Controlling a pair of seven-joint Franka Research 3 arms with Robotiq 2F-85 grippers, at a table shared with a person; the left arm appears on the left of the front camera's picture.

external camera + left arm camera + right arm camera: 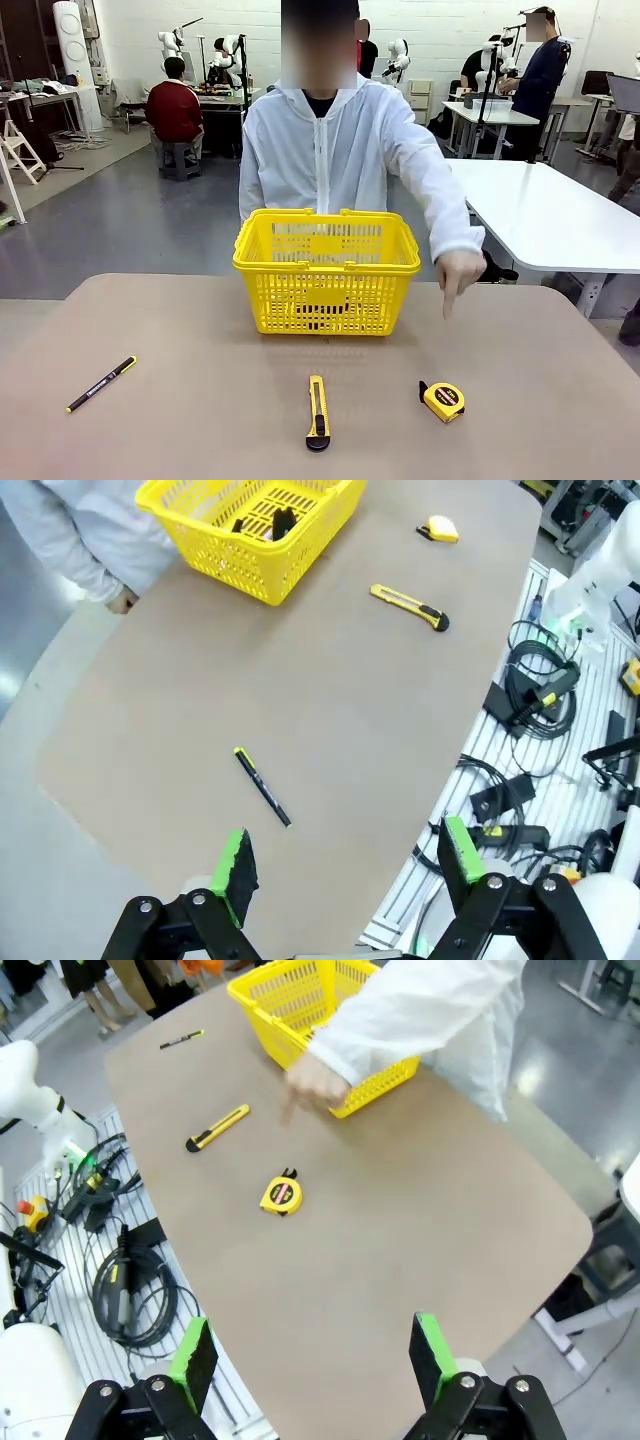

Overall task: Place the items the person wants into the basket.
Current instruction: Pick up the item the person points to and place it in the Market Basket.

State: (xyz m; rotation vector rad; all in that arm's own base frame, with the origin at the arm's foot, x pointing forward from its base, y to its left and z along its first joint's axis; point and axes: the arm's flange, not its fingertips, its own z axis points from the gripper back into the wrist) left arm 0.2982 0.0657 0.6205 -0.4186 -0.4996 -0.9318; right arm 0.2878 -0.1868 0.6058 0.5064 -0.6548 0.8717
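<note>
Utility knife (317, 412): long and yellow. It lies flat near the front edge of the table (200, 330), in line with the basket. Nobody points at it.
Tape measure (443, 400): small, round and yellow with black trim. It sits on the table to the right of the knife, apart from it. Nothing touches it.
Pen (101, 384): black with a yellow tip, all alone far over on the left side.
Basket (327, 266): big, yellow and full of little holes. It stands upright in the middle of the table, on the far side. Something dark lies inside (too small to tell what).
Person (340, 150): in a white hooded jacket, standing right behind the basket with one arm held out.
Person's hand (458, 272): one finger points down. It hangs over the table to the right of the basket, past the tape measure and not touching it.
Left gripper (348, 855): fingers wide apart and empty, high over the pen's side of the table.
Right gripper (312, 1350): fingers wide apart and empty, high over the tape measure's side.
Step now: this looks like the asking part. The finger seems to pick the tape measure, and no arm has gone for it yet.
Next move: the right arm is likely the one to go, since it is closer. It would need to come down over the tape measure, squeeze its sides, lift it over the basket's rim and let go.
Watch out: the hand is near, and the round case could slip.
</note>
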